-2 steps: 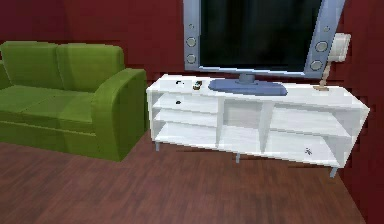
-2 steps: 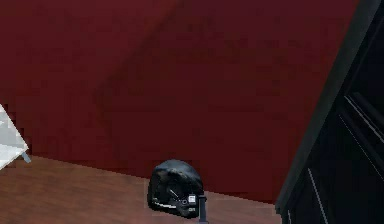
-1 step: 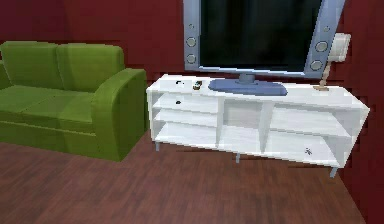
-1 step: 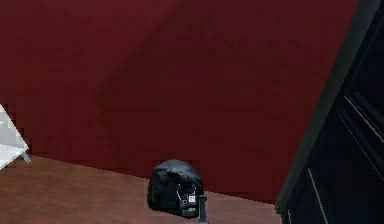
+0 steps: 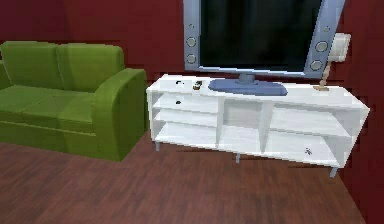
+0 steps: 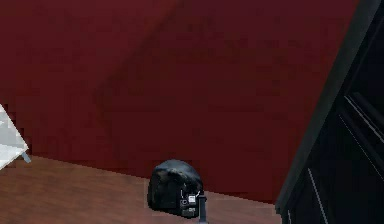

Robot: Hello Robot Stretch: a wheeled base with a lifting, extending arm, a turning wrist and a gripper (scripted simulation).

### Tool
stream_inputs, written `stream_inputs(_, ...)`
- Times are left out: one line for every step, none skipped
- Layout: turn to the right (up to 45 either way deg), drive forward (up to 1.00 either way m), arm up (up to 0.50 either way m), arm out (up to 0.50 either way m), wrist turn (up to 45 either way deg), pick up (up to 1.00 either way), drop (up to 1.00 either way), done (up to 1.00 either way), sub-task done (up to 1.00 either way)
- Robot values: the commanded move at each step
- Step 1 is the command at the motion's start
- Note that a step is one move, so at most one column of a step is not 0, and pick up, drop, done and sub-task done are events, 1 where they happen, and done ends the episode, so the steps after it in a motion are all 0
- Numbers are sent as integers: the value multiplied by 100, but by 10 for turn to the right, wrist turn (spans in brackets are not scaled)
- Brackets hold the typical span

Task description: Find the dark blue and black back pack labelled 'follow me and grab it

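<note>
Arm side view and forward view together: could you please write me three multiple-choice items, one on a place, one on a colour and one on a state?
1. Where is the dark backpack?
A) on a chair
B) on the floor by the red wall
C) on a bed

2. What colour is the sofa?
A) green
B) grey
C) blue

3. How is the television placed?
A) face down
B) upright on the white stand
C) leaning on a door

Answers:
1 B, it sits on the wood floor at the wall's foot.
2 A, its cushions are green.
3 B, its base rests on the stand's top.
</note>
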Motion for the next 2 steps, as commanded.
stream_inputs(0, 0, -30, 0, 0, 0, 0, 0, 0)
stream_inputs(0, 0, 0, 0, 0, 100, 0, 0, 0)
